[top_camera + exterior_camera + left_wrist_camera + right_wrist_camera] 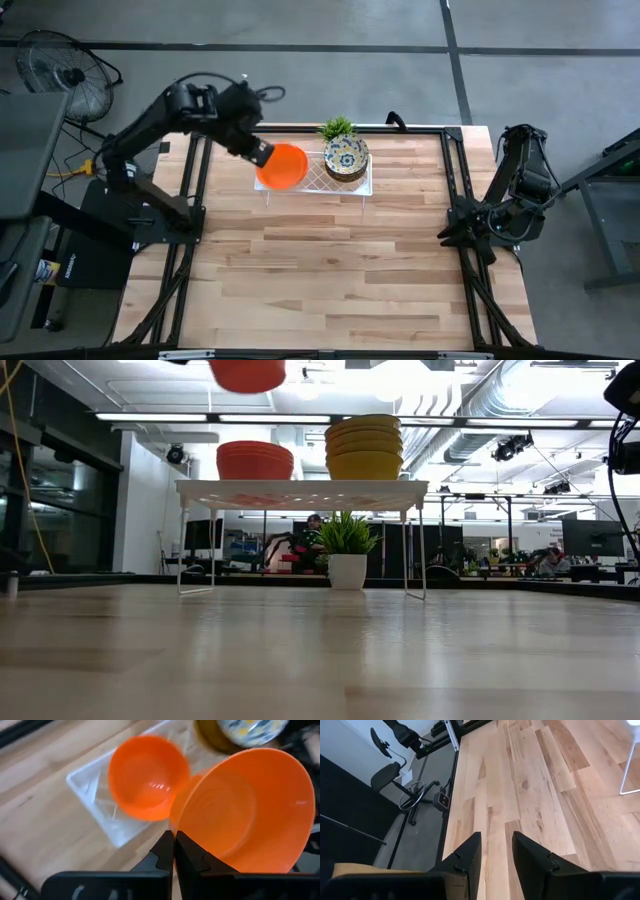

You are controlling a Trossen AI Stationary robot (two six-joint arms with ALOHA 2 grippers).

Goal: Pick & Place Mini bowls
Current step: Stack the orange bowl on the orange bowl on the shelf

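Your left gripper (173, 851) was clamped on the rim of an orange bowl (250, 815), fingers pressed together on its edge, and it held that bowl in the air above the left end of the white tray (355, 187). In the low view the held bowl hung clear above the stack of orange bowls (255, 461) already on the tray, not touching it. Beside that stack, on the tray's right half, sat the stack of patterned bowls (346, 157) (blue-and-yellow floral inside from above, plain yellow sides from table height). How many bowls were in each stack you could not count for sure from these angles; the low view suggested several in each.

The small potted plant (347, 549) stood on the wooden table (330, 280) just behind the tray, which is raised on thin legs.

Your right gripper (496, 851) waited well apart from all this at the table's right edge, its fingers parted with nothing between them, pointed down along bare boards.
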